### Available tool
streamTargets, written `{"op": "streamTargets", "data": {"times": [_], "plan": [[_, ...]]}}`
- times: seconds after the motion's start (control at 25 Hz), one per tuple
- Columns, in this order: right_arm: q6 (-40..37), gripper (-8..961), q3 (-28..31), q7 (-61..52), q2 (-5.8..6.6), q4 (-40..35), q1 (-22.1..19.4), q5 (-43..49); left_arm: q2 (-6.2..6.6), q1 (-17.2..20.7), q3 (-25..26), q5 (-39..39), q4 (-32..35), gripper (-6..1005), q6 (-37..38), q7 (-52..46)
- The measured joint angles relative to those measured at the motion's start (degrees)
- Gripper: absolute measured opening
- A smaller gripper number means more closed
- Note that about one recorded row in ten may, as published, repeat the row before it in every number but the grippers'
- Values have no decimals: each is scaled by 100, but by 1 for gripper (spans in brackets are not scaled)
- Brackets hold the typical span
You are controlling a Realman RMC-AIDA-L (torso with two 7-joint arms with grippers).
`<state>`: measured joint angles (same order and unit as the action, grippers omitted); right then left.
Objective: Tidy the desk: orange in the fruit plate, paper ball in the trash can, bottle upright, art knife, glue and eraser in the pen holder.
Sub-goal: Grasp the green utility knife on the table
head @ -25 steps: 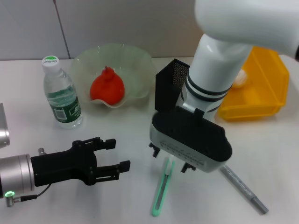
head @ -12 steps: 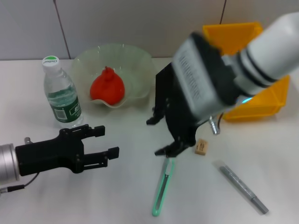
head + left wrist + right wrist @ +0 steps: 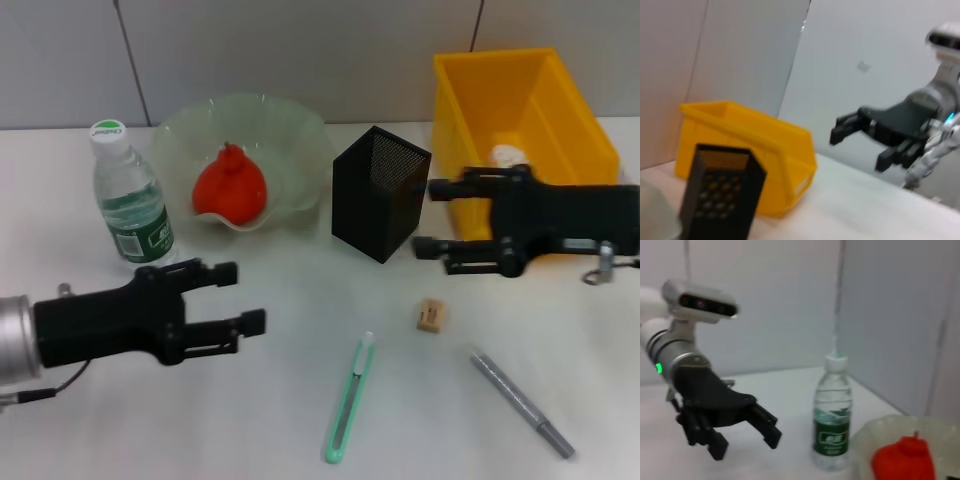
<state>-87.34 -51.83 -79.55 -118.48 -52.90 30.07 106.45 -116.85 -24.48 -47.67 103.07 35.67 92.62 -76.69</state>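
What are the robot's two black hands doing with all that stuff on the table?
Right now neither holds anything. The left gripper hovers open near the upright bottle; the right gripper hangs open beside the pen holder. The orange sits in the fruit plate. The art knife, eraser and grey pen lie on the table.

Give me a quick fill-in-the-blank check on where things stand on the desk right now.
1. The orange lies in the ____ bowl.
2. The bottle stands ____ beside that bowl.
3. The eraser lies on the table between the green knife and the ____ pen.
4. Both the left pincer and the right pincer are ____ and hold nothing.

Missing words: glass; upright; grey; open
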Motion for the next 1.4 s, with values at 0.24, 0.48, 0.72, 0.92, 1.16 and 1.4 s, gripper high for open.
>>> {"op": "streamTargets", "data": {"times": [0.24,0.48,0.72,0.92,1.16,1.4], "plan": [[-273,742,1046,610,308,1173,-127,-24,-183,-239,-169,-89,710,811,178,-1577],[-472,742,1266,741,515,1521,-401,-33,-141,-1081,-820,413,1458,811,130,-4375],[-488,742,1421,847,624,1536,-644,-22,-151,-1477,-1264,1166,2222,810,75,-6038],[-484,742,1492,924,657,1525,-752,-23,-170,-2025,-1425,1820,2636,809,477,-7335],[-424,743,1512,1061,666,1548,-745,-19,-190,-2482,-1634,1931,2461,808,599,-8101],[-424,743,1555,1120,669,1535,-752,-21,-192,-2702,-1722,2348,2368,807,567,-8698]]}}
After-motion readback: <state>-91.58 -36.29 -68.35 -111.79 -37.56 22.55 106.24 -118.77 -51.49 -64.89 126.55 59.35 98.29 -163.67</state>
